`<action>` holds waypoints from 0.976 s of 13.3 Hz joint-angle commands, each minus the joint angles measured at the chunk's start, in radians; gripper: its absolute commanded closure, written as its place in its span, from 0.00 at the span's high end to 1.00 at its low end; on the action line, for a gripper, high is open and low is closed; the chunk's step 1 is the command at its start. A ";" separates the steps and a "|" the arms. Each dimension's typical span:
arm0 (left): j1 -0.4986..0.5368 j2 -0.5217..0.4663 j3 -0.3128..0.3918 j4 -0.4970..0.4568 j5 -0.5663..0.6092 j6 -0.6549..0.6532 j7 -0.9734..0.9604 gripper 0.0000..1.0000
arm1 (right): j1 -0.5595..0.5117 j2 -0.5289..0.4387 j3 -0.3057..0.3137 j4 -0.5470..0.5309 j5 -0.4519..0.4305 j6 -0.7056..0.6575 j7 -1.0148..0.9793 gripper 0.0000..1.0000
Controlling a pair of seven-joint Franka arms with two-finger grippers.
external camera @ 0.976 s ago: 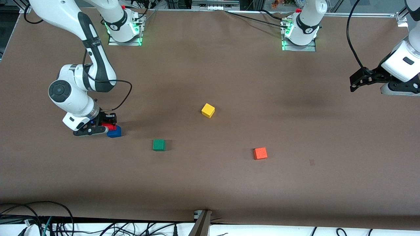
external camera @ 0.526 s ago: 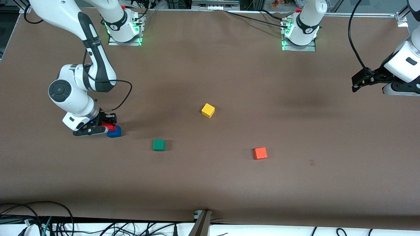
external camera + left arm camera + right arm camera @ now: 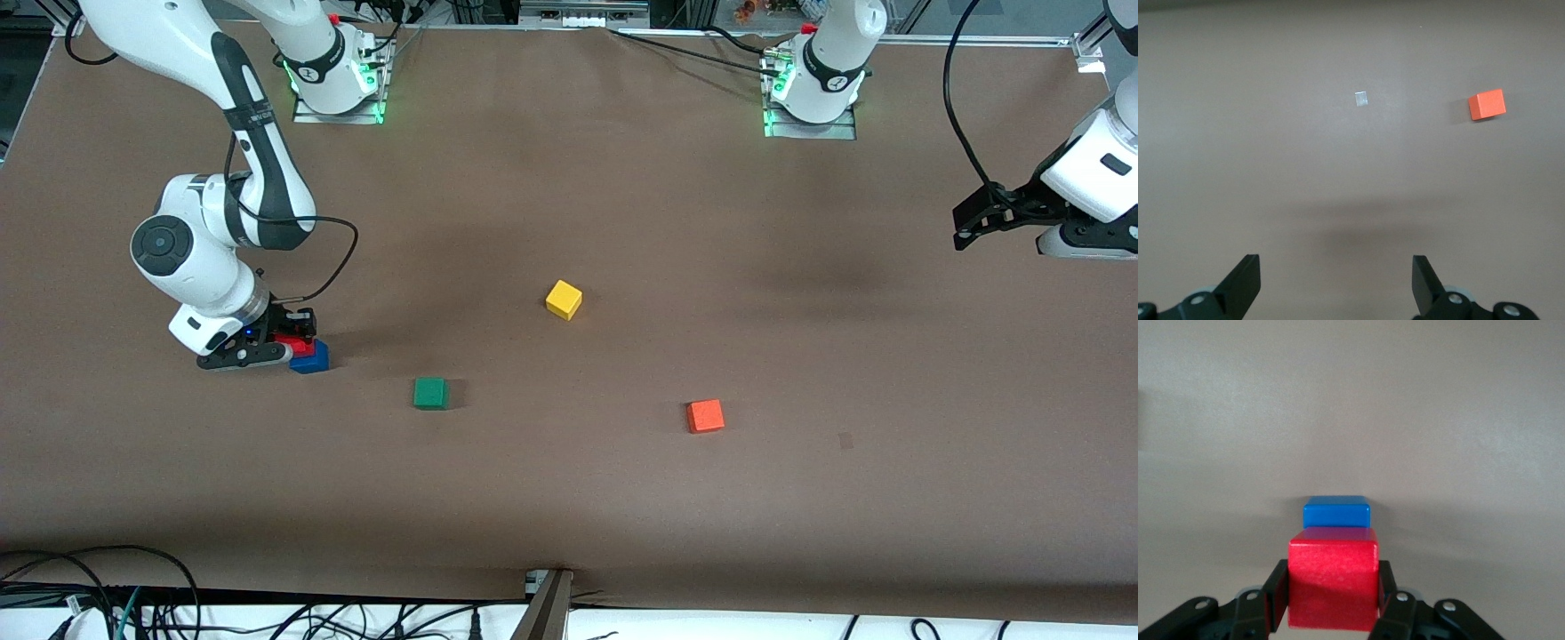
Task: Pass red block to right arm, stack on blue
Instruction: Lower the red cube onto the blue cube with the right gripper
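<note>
Jaws of the right gripper (image 3: 283, 342) stay clamped on the red block (image 3: 298, 344) over the blue (image 3: 311, 358); left gripper (image 3: 969, 224) waits agape, barely shifted.

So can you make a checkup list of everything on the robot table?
Surface: brown table, bare between blocks.
Job's things: red block held over blue block, at the right arm's end.
Clutter: yellow block, green block, orange block.
Grippers: right gripper shut on red block; left gripper open, waiting above the table.
Cables: black cables along the near edge.
Surroundings: nothing seen clearly.
</note>
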 commanded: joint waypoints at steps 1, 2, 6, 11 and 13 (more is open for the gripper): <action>-0.005 0.016 0.003 0.031 -0.012 -0.009 -0.007 1.00 | 0.002 -0.013 0.003 -0.011 0.000 0.025 0.012 0.05; -0.002 0.016 0.003 0.031 -0.012 -0.009 0.000 1.00 | 0.002 -0.009 0.003 -0.011 0.000 0.031 0.012 0.05; -0.002 0.016 0.003 0.031 -0.012 -0.009 -0.004 1.00 | 0.010 -0.004 0.003 -0.014 0.015 0.042 0.012 0.05; -0.002 0.016 0.003 0.031 -0.013 -0.009 -0.003 1.00 | 0.019 0.006 0.003 -0.014 0.018 0.042 0.012 0.07; -0.002 0.016 0.003 0.031 -0.013 -0.009 -0.006 1.00 | 0.019 0.006 0.003 -0.014 0.018 0.042 0.012 0.08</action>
